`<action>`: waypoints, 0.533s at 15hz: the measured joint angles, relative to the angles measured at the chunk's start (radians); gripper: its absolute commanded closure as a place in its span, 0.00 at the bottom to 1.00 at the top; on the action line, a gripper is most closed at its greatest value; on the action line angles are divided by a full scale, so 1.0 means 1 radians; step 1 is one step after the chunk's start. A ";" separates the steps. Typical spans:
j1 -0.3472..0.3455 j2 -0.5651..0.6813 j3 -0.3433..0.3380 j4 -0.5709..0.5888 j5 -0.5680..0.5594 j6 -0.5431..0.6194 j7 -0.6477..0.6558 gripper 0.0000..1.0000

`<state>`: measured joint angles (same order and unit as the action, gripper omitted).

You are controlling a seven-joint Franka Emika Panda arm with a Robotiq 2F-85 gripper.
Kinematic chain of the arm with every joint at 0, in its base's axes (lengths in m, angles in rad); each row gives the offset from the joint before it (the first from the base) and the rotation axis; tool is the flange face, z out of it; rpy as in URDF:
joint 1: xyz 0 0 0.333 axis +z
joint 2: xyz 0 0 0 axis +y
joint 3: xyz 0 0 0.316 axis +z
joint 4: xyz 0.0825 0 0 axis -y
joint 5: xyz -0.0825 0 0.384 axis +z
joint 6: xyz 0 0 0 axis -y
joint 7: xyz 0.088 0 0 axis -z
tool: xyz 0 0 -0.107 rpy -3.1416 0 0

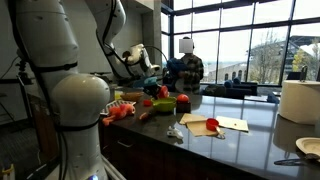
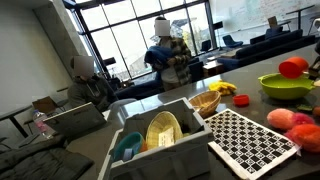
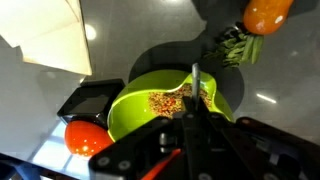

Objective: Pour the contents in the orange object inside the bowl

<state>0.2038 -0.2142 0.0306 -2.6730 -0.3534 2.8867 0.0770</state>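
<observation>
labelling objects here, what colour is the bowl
Lime green; the bowl shows best in the wrist view.

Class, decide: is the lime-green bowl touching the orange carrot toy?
Apart. The wrist view shows a strip of dark countertop between the rim of the bowl and the green leaves of the carrot.

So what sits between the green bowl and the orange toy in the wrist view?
In the wrist view, green leafy strips lie between the bowl and the orange toy; whether they are attached to the toy is unclear.
</observation>
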 measured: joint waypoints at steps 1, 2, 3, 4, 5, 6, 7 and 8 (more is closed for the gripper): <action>0.076 0.000 -0.081 -0.021 0.093 0.030 -0.072 0.99; 0.153 -0.003 -0.157 -0.043 0.184 0.053 -0.138 0.99; 0.230 -0.016 -0.229 -0.066 0.274 0.059 -0.202 0.99; 0.310 -0.043 -0.303 -0.086 0.367 0.050 -0.273 0.99; 0.384 -0.080 -0.375 -0.099 0.458 0.028 -0.348 0.99; 0.444 -0.123 -0.445 -0.101 0.543 -0.007 -0.426 0.99; 0.479 -0.168 -0.505 -0.096 0.598 -0.050 -0.492 0.99; 0.478 -0.208 -0.539 -0.093 0.636 -0.090 -0.544 0.99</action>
<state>0.6823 -0.4221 -0.5079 -2.7663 0.2827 2.7965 -0.4669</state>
